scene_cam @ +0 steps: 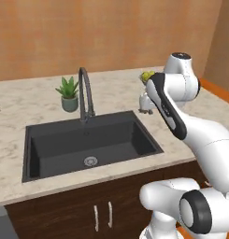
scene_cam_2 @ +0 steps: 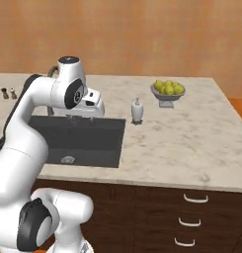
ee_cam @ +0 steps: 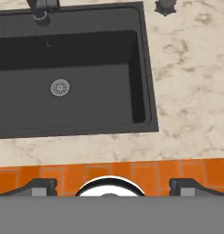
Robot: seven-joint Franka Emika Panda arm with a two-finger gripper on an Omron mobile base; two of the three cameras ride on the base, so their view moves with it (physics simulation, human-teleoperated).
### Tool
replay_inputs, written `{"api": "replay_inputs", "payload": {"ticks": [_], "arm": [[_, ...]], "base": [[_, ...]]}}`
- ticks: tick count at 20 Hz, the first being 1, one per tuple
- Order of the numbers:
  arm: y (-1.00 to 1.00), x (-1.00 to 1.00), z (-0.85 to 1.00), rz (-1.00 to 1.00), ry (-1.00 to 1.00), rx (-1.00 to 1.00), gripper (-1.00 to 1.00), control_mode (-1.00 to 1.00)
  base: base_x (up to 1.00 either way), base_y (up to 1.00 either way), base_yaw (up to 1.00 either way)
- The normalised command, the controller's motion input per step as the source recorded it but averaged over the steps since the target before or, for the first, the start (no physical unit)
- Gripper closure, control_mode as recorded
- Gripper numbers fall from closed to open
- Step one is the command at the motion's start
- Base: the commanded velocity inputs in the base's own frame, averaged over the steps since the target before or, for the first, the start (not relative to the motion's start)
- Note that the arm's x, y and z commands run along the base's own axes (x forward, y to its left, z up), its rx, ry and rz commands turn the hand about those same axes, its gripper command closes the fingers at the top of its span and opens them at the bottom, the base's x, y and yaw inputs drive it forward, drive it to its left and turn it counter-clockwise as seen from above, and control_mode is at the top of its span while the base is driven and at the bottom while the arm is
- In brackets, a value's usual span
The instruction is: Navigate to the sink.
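The sink (scene_cam: 117,150) is a large dark rectangular basin set in the pale marble counter, straight ahead of the base. Its round silver drain (scene_cam: 90,161) lies in the basin floor, and a tall dark arched faucet (scene_cam: 83,91) rises behind it. The right base view has the sink (scene_cam_2: 95,134) partly behind my arm. In the hand view the sink (ee_cam: 97,57) and its drain (ee_cam: 60,87) lie below, seen from above. My gripper (ee_cam: 111,186) hangs over the counter's front edge, open, with nothing between its fingertips (ee_cam: 40,186).
A potted plant (scene_cam: 68,94) stands left of the faucet. A white soap dispenser (scene_cam_2: 137,109) and a bowl of yellow-green fruit (scene_cam_2: 167,90) sit on the counter right of the sink. Two small shakers (scene_cam_2: 8,92) stand far left. Dark cabinet doors (scene_cam: 102,214) run below.
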Motion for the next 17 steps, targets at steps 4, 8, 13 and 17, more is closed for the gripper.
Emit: {"api": "replay_inputs", "payload": {"ticks": [4,8,13,17], "arm": [[0.0,0.0,0.0,0.0,0.0,0.0,-1.0,1.0],[0.0,0.0,0.0,0.0,0.0,0.0,-1.0,1.0],[0.0,0.0,0.0,0.0,0.0,0.0,-1.0,1.0],[0.0,0.0,0.0,0.0,0.0,0.0,-1.0,1.0]], "base": [[0.28,0.85,0.1],[0.24,0.62,0.05],[0.64,0.55,0.0],[0.0,0.0,0.0]]}}
